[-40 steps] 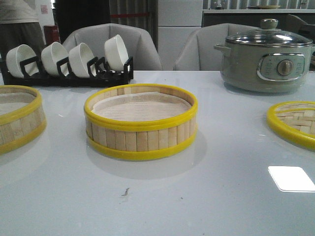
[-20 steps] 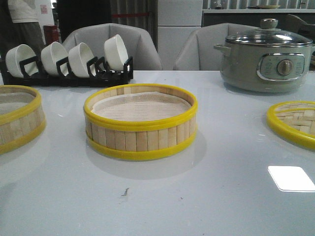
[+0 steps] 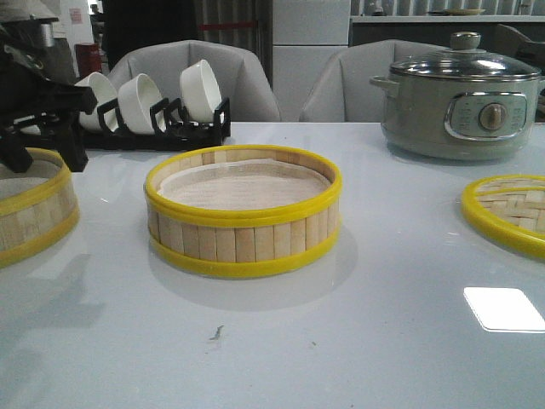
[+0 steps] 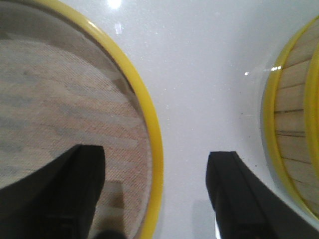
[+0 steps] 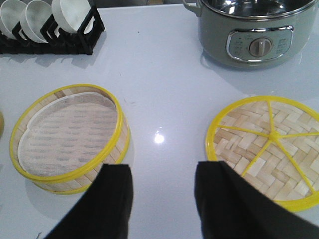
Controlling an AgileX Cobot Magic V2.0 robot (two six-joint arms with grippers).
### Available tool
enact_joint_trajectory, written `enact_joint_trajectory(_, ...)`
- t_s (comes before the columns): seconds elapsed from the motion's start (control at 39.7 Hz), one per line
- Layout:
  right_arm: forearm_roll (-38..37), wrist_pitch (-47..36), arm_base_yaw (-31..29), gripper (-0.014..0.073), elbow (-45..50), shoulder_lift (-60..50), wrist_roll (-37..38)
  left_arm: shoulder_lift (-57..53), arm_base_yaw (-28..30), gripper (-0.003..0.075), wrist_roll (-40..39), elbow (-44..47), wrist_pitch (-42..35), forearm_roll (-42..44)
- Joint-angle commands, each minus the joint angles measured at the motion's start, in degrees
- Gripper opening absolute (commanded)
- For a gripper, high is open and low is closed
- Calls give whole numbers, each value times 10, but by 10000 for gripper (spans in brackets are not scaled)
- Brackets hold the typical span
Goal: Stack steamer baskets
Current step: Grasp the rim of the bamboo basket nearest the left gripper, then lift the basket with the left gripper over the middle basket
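Over left basket [image 3: 30, 204] rim, left gripper [image 4: 154, 194] wide open; straddle wall squarely before closing, clear of centre basket [image 3: 243, 211].

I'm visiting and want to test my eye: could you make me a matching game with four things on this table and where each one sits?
Things:
1. left steamer basket
2. middle steamer basket
3. woven lid
4. electric pot

Places:
A. back right of the table, glass cover on
B. right edge of the table, lying flat
C. centre of the table, no gripper near it
D. left edge, under the open left gripper

Pairs: 1-D, 2-C, 3-B, 4-A
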Motion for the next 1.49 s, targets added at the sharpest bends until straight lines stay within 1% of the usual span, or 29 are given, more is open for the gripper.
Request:
enact_joint_trajectory(0.0, 3, -43, -2, 411, -20, -2, -3, -17, -8, 498, 2, -20, -34, -9)
enact_joint_trajectory(0.3, 3, -54, -2, 411, -20, -2, -3, 1, -8, 493, -5, -20, -32, -9)
enact_joint_trajectory(0.38, 3, -57, -2, 411, -20, -2, -3, 1, -8, 474, -9, -20, -34, -9)
enact_joint_trajectory(0.53, 3, -62, -2, 411, -20, 1, -3, 1, -8, 403, -9, -20, -37, -9)
enact_joint_trajectory(0.68, 3, -62, -2, 411, -20, 5, -3, 1, -8, 391, -9, -20, -37, -9)
enact_joint_trajectory(0.73, 3, -62, -2, 411, -20, 7, -3, 1, -8, 364, -9, -20, -37, -9)
enact_joint_trajectory(0.78, 3, -62, -2, 411, -20, 7, -3, 1, -8, 311, -9, -20, -37, -9)
enact_joint_trajectory(0.88, 3, -63, -2, 411, -20, 7, -3, 1, -8, 136, -9, -20, -37, -9)
enact_joint_trajectory(0.91, 3, -63, -2, 411, -20, 7, -3, 1, -8, 80, -9, -20, -37, -9)
enact_joint_trajectory(0.98, 3, -64, -2, 411, -20, 7, -3, 1, -8, 99, -9, -20, -37, -9)
enact_joint_trajectory(1.13, 4, -64, -2, 411, -20, 7, -3, -3, -11, 92, -9, -37, -27, -14)
enact_joint_trajectory(1.31, 4, -64, -2, 411, -20, 7, -3, -9, -49, 92, -9, -128, 15, -15)
enact_joint_trajectory(1.46, 4, -64, -2, 411, -20, 7, -3, -9, -104, 92, -9, -224, 57, -14)
